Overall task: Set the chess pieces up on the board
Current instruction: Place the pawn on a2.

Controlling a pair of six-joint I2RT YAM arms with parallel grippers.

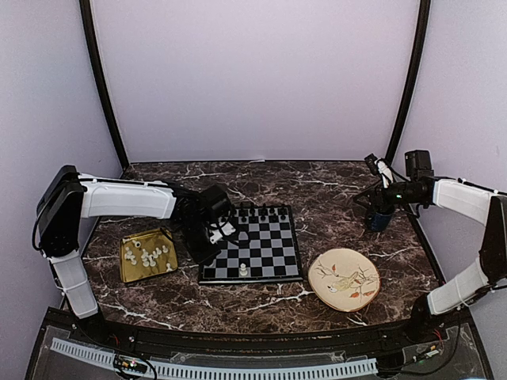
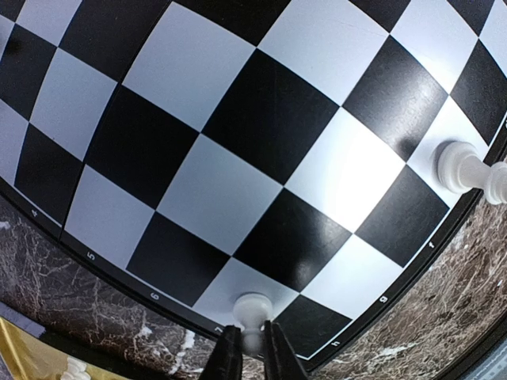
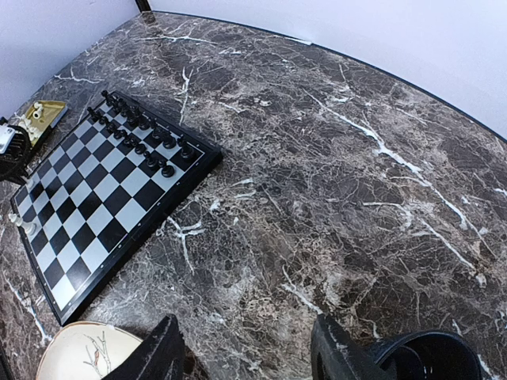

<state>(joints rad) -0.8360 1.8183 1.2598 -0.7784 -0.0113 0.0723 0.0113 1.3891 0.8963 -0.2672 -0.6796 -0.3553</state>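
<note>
The black-and-grey chequered board [image 1: 261,249] lies mid-table. My left gripper [image 1: 209,250] is shut on a tiny white chess piece [image 2: 253,310], held base-down over a light square at the board's left edge, one square from the near-left corner; I cannot tell whether it touches. One white piece [image 1: 243,271] stands on the front row and shows in the left wrist view [image 2: 466,168]. More white pieces [image 1: 150,255] lie in the gold tray [image 1: 131,269]. My right gripper [image 3: 245,348] is open and empty near the dark blue cup at the far right [image 1: 379,207].
Black chessmen [image 1: 261,212] fill the board's back rows. A cream plate with a leaf pattern [image 1: 343,279] sits right of the board. A dark blue cup [image 1: 379,222] stands below my right gripper. Black frame posts flank the back wall.
</note>
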